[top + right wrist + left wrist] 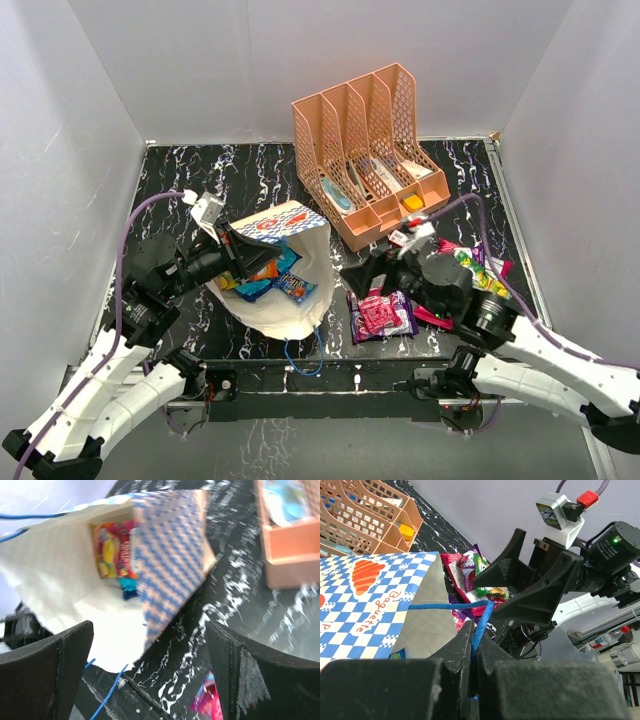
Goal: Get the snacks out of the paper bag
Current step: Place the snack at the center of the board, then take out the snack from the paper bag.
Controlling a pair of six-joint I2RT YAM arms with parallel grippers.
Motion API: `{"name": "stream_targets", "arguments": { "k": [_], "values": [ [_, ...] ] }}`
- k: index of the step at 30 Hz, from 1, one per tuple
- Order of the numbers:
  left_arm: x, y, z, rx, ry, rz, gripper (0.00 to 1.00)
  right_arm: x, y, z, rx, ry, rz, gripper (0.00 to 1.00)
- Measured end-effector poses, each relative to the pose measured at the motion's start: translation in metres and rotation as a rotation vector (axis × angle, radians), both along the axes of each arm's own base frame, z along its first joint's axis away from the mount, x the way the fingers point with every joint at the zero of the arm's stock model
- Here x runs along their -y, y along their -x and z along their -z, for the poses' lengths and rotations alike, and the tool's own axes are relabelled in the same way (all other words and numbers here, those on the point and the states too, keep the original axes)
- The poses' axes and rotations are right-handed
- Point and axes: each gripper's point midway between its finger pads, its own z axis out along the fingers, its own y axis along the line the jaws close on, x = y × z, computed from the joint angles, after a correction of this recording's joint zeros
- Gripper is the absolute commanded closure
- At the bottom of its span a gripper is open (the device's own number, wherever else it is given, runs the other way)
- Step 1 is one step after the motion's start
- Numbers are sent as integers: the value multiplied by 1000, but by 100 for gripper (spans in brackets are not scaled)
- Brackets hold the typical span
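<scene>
The paper bag [290,290] lies on its side at centre-left, mouth open towards the near edge, with blue and orange snacks [272,285] inside. My left gripper [247,255] is shut on the bag's blue cord handle [481,625] and holds the upper edge up. My right gripper [362,272] is open and empty, just right of the bag's mouth. A magenta-purple snack [380,314] lies on the table below it. More snacks [470,268] lie at the right. The right wrist view shows the bag's open mouth [65,585] with an orange-red packet [114,549] inside.
A peach mesh file organizer [368,150] with small items in its slots stands at the back centre-right. The black marbled table [180,180] is walled by white panels. The bag's other blue handle [305,358] hangs over the near edge.
</scene>
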Motion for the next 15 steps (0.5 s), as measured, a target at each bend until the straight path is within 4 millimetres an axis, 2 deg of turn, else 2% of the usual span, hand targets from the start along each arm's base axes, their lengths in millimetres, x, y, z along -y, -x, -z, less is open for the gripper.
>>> {"name": "stream_targets", "arguments": {
  "k": [2, 5, 9, 12, 15],
  "values": [
    [0, 0, 0, 0, 2, 0, 100, -25, 0, -5, 41, 13, -105, 8],
    [0, 0, 0, -3, 0, 0, 100, -60, 3, 4, 65, 35, -213, 9],
    [0, 0, 1, -6, 1, 0, 100, -106, 31, 19, 109, 52, -341, 11],
    [0, -1, 2, -9, -2, 0, 100, -135, 44, 32, 147, 78, -351, 12],
    [1, -2, 3, -14, -5, 0, 100, -149, 30, 52, 160, 125, -247, 13]
  ]
}}
